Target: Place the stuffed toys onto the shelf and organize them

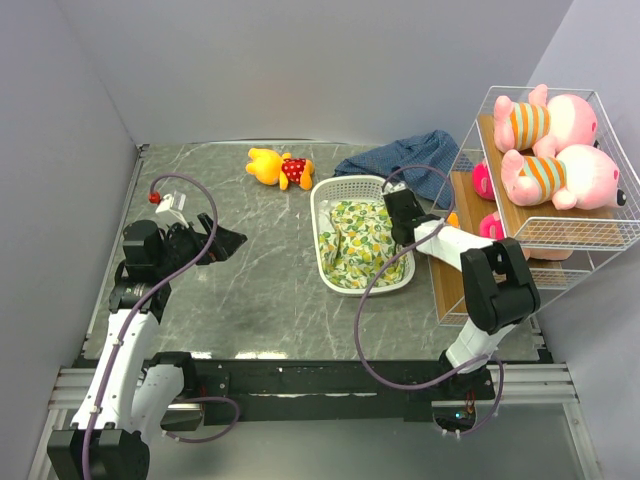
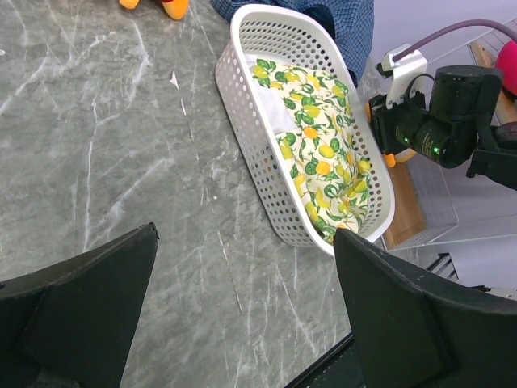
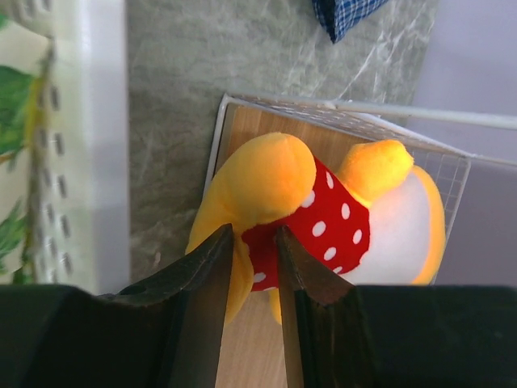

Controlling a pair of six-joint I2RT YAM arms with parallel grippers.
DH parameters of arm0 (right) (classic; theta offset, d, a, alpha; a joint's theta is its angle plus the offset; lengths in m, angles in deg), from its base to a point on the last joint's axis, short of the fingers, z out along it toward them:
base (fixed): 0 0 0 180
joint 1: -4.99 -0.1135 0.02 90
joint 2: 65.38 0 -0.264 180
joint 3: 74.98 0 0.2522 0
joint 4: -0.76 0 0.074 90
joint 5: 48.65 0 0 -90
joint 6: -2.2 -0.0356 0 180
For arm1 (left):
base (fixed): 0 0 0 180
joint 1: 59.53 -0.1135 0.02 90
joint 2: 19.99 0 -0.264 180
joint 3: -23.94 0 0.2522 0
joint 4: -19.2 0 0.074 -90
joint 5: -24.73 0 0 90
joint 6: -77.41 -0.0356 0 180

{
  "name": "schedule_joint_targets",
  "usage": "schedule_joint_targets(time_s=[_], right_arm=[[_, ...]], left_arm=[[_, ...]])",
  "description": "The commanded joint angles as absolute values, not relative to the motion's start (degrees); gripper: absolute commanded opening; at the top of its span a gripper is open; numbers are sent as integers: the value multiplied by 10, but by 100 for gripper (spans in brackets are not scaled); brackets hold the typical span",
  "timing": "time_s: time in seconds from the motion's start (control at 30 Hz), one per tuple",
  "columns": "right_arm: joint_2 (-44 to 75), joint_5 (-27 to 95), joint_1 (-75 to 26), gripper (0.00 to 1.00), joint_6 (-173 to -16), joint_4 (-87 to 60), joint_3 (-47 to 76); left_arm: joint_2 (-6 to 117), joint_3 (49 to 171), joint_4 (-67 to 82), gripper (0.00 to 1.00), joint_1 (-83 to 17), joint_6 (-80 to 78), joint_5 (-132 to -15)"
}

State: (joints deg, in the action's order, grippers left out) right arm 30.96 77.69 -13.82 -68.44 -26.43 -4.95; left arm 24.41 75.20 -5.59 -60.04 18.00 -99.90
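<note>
1. Already the shelf (image 1: 448,285) at the bench's right edge holds most of the toys. Its top tier looks full, and by my judgement the job is well past halfway.
2. Mid-bench, the white basket (image 1: 322,235) holds only a lemon-print cloth (image 1: 360,245), as far as shows. I cannot tell whether a toy hides under it.
3. Two pink pigs (image 1: 548,120) (image 1: 560,175) in striped shirts lie side by side on the top tier, so they are done.
4. One polka-dot bear (image 3: 323,218) is at the lower plank's far end. The right gripper (image 3: 253,234) is pinched narrowly on its red shirt, so this placement is under way and not yet released.
5. A second bear (image 1: 280,168) lies on the bench near the far edge, well apart from the shelf. It remains to be fetched. The left gripper (image 2: 245,234) hangs wide and empty near the left edge.
6. Two pink dolls (image 1: 483,180) (image 1: 492,226) show partly on the middle tier.
</note>
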Motion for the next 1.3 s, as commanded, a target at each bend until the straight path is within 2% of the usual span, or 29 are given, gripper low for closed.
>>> schedule_joint_targets(time_s=[0.0, 0.7, 1.27], right_arm=[[316, 789, -124, 36, -686, -277, -37], [314, 845, -101, 34, -674, -271, -42], [258, 819, -108, 36, -691, -292, -29]], left_arm=[[239, 765, -45, 96, -599, 165, -998], [244, 768, -47, 96, -599, 165, -993], [241, 766, -51, 96, -599, 165, -976]])
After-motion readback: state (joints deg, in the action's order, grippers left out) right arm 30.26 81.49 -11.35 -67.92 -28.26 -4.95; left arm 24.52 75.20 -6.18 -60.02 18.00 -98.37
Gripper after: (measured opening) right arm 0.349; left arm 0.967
